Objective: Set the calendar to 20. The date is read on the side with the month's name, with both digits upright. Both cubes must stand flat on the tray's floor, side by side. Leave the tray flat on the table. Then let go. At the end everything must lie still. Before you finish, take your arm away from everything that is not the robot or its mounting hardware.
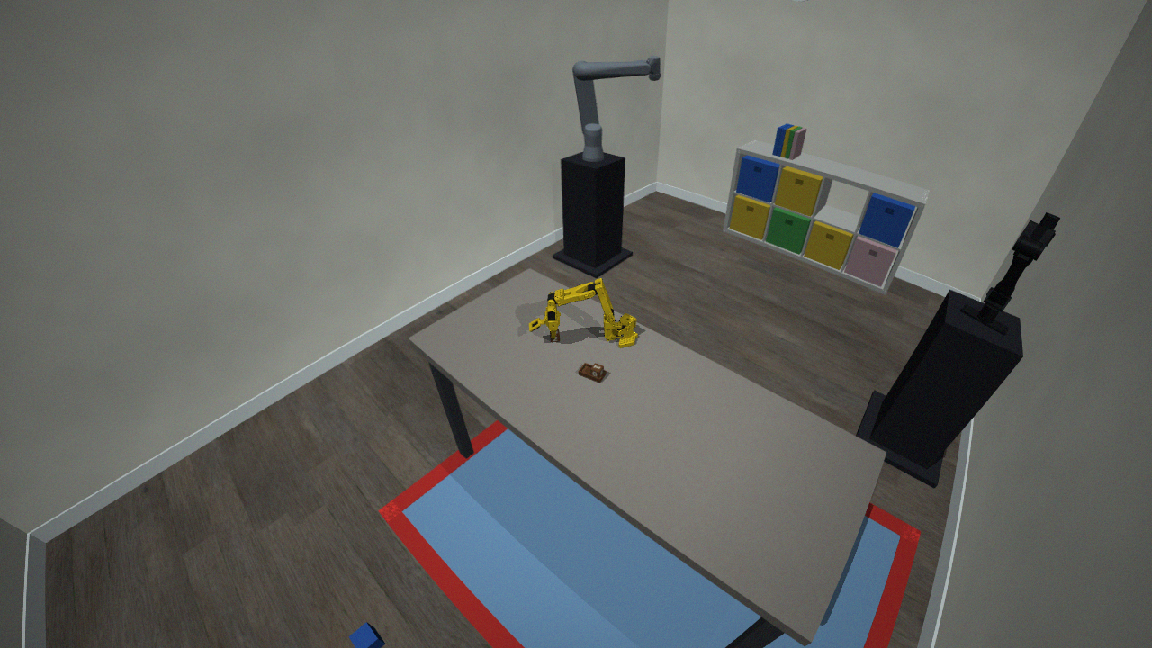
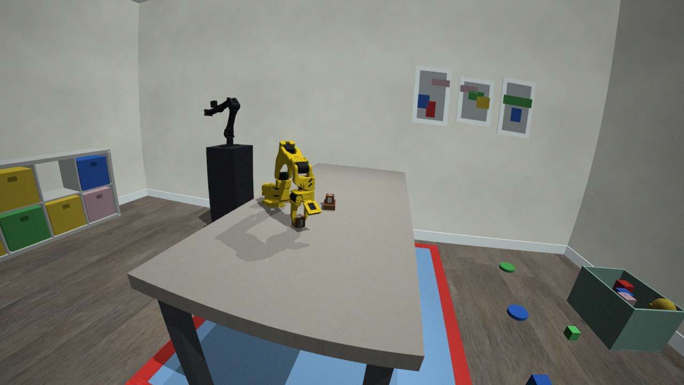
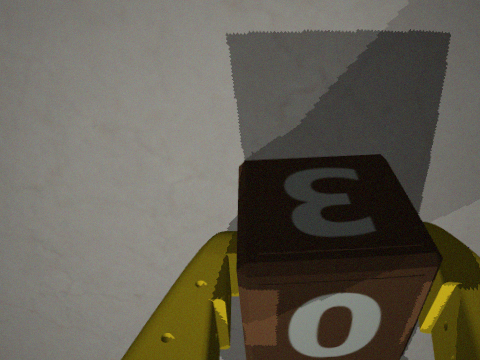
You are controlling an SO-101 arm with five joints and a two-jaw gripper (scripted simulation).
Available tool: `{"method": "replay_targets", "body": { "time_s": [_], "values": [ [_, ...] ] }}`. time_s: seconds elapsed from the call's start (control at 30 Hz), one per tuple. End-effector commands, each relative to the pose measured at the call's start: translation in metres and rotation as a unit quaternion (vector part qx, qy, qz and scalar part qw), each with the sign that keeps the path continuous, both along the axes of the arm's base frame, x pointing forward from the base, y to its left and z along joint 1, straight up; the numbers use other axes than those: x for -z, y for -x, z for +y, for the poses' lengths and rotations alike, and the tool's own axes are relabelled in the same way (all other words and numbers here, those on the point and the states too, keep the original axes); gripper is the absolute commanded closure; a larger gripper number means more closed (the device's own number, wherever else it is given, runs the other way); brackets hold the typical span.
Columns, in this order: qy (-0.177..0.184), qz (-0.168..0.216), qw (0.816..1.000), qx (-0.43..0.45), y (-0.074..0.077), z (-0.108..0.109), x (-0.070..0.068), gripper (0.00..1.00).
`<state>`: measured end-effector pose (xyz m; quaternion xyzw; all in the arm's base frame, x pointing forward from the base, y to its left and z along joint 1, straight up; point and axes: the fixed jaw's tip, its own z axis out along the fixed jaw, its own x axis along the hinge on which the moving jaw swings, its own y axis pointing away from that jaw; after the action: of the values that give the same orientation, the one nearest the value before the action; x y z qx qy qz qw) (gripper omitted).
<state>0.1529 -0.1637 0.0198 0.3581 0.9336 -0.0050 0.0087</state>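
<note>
the gripper (image 1: 553, 339) (image 2: 299, 219) (image 3: 330, 280) pinches the loose cube (image 1: 554, 339) (image 2: 299, 221) (image 3: 332, 255), nearly closed, while the other cube (image 1: 597, 370) (image 2: 329, 199) sits in the tray (image 1: 585, 373) (image 2: 328, 207) beside it, so setting 20 seems mostly left.

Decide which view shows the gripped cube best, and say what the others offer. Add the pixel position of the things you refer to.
The wrist view: the cube (image 1: 553, 339) (image 2: 299, 221) (image 3: 335, 250) fills much of it, its 3 and 0 large. Exterior shows a small 3; top, only a dark speck under the gripper (image 1: 553, 334) (image 2: 300, 217) (image 3: 332, 280).
</note>
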Motion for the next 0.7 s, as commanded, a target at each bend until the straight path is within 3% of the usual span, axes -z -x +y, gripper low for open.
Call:
{"method": "replay_targets", "body": {
  "time_s": [0.0,0.27,0.67],
  "values": [
    [0.014,-0.012,1.000,0.003,-0.001,-0.006,-0.005,1.00],
    [0.014,-0.012,1.000,0.003,-0.002,-0.006,-0.010,1.00],
    [0.014,-0.012,1.000,0.003,-0.003,-0.004,-0.037,1.00]
  ]
}}
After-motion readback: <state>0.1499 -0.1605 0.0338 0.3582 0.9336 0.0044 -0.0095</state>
